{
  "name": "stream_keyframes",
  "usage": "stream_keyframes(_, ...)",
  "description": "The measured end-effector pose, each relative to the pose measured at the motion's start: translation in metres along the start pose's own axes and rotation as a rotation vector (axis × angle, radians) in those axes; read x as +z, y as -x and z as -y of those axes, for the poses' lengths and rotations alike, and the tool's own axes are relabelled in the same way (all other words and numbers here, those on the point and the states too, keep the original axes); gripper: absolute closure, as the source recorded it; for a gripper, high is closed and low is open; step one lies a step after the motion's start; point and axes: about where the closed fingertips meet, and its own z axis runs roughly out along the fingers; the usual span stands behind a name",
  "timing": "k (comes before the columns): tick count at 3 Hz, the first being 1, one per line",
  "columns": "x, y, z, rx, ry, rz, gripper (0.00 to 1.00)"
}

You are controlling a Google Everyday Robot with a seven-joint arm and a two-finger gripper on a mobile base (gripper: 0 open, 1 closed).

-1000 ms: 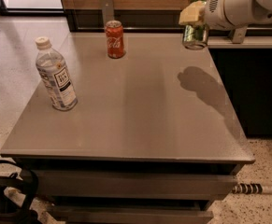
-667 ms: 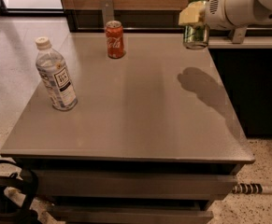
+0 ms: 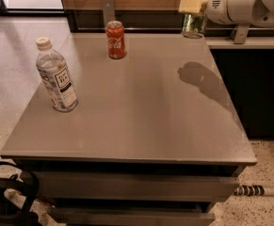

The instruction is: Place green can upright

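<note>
The green can (image 3: 194,23) is held upright in the air above the table's far right corner, its top partly cut off by the frame edge. My gripper (image 3: 194,4) is at the top right, shut on the green can, with a pale yellow finger pad (image 3: 191,4) across the can's upper side. The white arm (image 3: 245,4) runs off to the right. The arm and can cast a shadow on the grey table (image 3: 141,107) below.
A red Coca-Cola can (image 3: 116,39) stands upright at the back middle of the table. A clear plastic water bottle (image 3: 56,76) with a white cap stands near the left edge. A dark counter (image 3: 254,79) lies right of the table.
The gripper has risen a little with the green can, which now sits higher in the view. The red can and the bottle have not moved.
</note>
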Motion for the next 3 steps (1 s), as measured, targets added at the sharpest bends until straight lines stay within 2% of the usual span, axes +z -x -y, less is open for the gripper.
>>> stream_keyframes(1, 0.014, -0.001, 0.039, 0.103, 0.178, 0.066, 1.00)
stream_keyframes(2, 0.009, -0.009, 0.051, 0.132, 0.408, 0.123, 1.00)
stream_keyframes(3, -0.003, 0.010, 0.026, 0.008, 0.618, 0.243, 1.00)
